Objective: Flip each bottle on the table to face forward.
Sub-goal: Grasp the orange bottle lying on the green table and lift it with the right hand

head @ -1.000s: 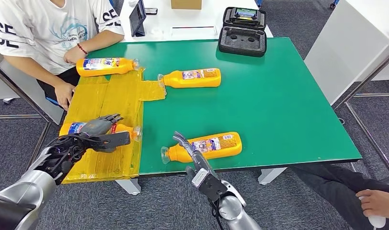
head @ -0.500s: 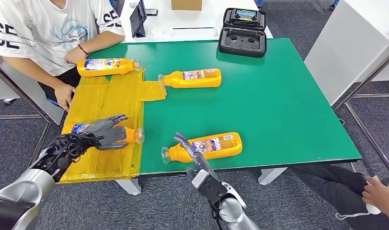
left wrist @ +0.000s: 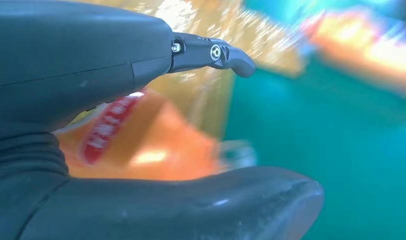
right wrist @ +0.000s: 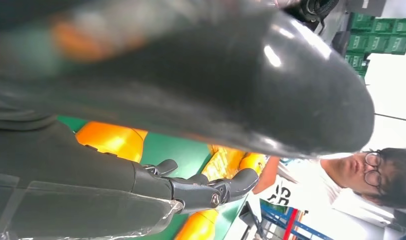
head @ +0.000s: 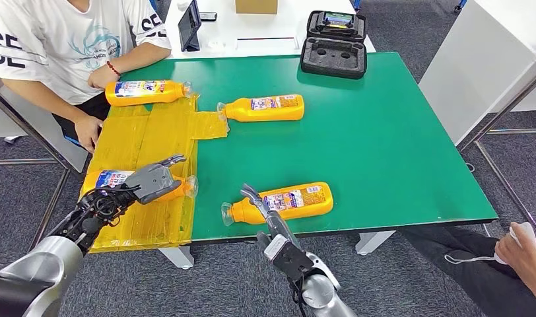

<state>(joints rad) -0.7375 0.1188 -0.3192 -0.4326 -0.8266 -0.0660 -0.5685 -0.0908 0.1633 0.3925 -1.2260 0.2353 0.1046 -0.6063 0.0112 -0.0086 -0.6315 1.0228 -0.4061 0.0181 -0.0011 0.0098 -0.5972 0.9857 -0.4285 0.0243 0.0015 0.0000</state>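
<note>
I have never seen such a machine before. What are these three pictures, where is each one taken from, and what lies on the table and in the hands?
This is a two-armed humanoid robot. The wide picture comes from its head, looking down at a green table. The two blurry pictures come from cameras at its wrists, close behind each hand.

Four orange bottles lie on their sides. The left hand rests over the near-left bottle, which lies on yellow tape; I cannot tell whether it grips it. The right hand is at the near-middle bottle, its fingers apart. A person sits at the far left, next to the far-left bottle. The fourth bottle and a black case lie farther back.
</note>
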